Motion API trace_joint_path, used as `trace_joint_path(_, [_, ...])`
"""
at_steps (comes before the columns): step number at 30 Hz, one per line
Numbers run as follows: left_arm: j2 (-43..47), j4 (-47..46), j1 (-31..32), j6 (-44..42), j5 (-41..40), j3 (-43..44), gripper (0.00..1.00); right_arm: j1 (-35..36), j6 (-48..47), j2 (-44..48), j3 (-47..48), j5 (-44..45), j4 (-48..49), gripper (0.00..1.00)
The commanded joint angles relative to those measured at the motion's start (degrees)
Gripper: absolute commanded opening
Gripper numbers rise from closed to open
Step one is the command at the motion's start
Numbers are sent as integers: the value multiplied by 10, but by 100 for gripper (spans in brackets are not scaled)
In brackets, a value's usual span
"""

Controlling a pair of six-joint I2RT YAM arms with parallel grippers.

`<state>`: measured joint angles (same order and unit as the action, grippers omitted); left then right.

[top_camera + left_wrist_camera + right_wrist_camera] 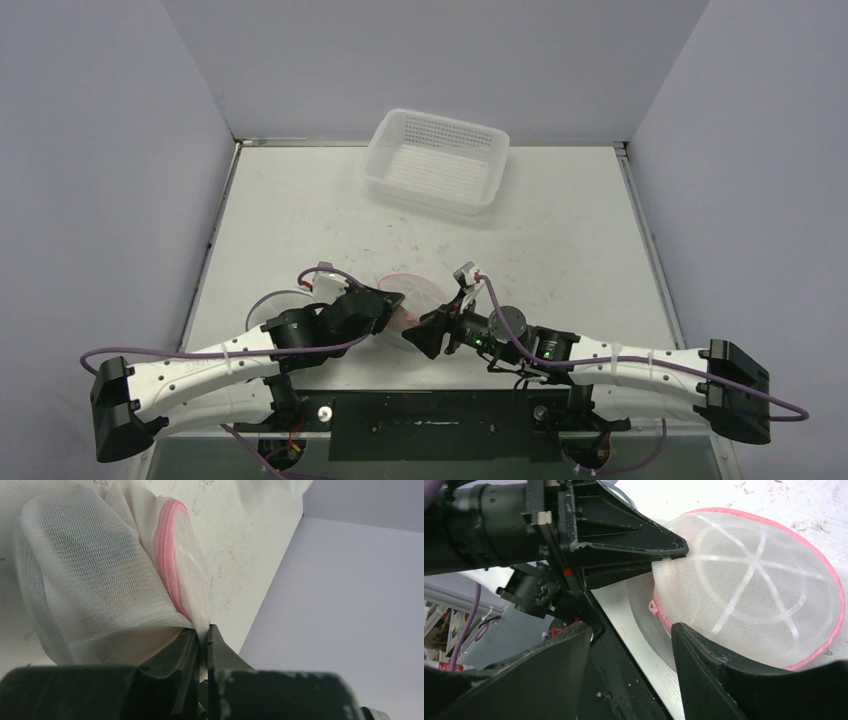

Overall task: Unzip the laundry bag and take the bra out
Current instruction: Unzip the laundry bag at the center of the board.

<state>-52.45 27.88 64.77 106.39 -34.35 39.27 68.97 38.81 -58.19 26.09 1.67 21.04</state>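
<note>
Your left gripper (202,639) pinches the laundry bag (95,580) by its mesh, close to the table's (560,250) near edge. Your right gripper (631,632) stands half-wide and empty. It's the nearer one to the pink zipper (658,611), which lies straight ahead of it, and the pull is probably there.

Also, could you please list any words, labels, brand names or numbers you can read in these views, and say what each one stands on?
There is no text in any view that can be read.
Laundry bag: plain white mesh with pink trim, no label showing.
Basket: plain white plastic, no marking.
Table: only scuffs and stains, no writing.
</note>
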Motion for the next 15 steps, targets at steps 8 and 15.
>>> trace_joint_path(8, [15,-33,0,14,-1,10,0,-1,-14,19,1,-80,1,57])
trace_joint_path(15, [13,-38,1,9,6,14,0,-6,16,-3,0,-20,29,56])
